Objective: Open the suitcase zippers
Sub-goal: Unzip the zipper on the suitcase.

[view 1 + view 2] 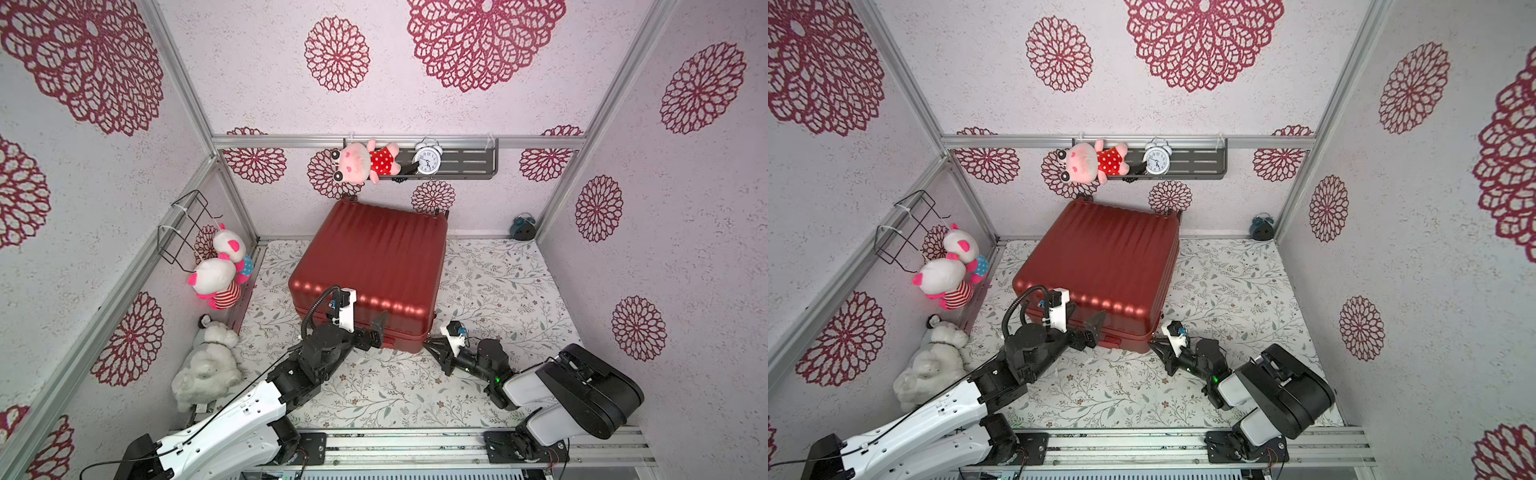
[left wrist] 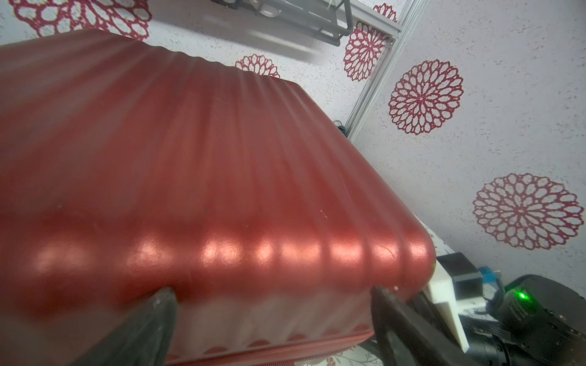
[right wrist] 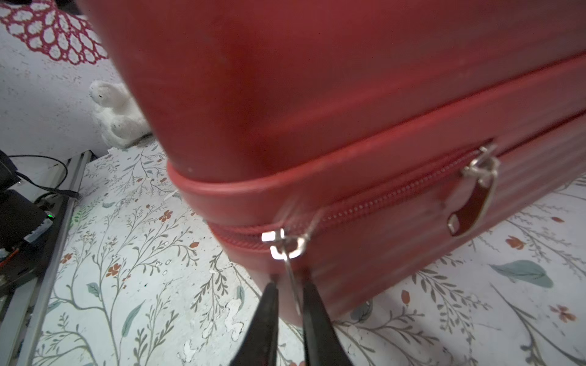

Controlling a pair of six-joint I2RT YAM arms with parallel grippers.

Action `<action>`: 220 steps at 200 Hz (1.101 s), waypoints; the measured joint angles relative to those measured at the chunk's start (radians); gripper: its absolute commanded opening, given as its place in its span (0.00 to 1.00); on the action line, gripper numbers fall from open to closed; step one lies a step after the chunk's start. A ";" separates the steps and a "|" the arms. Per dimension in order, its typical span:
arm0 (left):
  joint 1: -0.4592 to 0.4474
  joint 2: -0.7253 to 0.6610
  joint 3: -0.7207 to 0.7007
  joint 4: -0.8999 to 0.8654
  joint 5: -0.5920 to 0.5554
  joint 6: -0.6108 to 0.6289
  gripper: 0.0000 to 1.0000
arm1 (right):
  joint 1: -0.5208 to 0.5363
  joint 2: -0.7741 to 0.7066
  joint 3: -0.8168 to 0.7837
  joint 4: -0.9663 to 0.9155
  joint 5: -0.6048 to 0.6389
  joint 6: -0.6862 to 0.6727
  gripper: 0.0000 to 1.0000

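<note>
1. The suitcase (image 1: 374,257) is laid flat on the floral mat (image 1: 498,282), between the 2 arms; no gap is seen between its shells.
2. The left gripper (image 2: 271,291) is spread wide at the near edge of the upper shell, with nothing gripped.
3. The right gripper (image 3: 289,279) is set at the near right corner, its jaws narrowed to a pinch on the thin silver zipper pull (image 3: 292,275).
4. A 2nd pull (image 3: 472,202), red-tabbed, hangs further along the zippers (image 3: 396,190), untouched.
5. The seizing of the 1st pull is judged the step in hand. Next, a steady drag along the track is called for, kept in line with the seam.
</note>
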 measured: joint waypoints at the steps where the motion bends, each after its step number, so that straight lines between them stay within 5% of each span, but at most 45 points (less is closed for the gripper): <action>1: 0.000 0.000 0.000 0.000 0.000 0.000 0.98 | 0.000 0.000 0.000 0.000 0.000 -0.003 0.06; 18: 0.000 0.000 0.000 0.000 -0.001 0.000 0.98 | 0.000 0.000 -0.004 0.009 -0.003 -0.003 0.00; 101: -0.010 0.001 0.000 0.000 -0.010 0.000 0.98 | 0.012 -0.048 -0.002 -0.061 0.042 0.015 0.00; 160: -0.019 0.029 0.010 0.004 -0.038 0.002 0.98 | 0.148 -0.228 0.093 -0.481 0.306 0.060 0.00; 220: -0.024 0.072 0.028 0.021 -0.051 0.011 0.98 | 0.275 -0.352 0.105 -0.667 0.560 0.096 0.00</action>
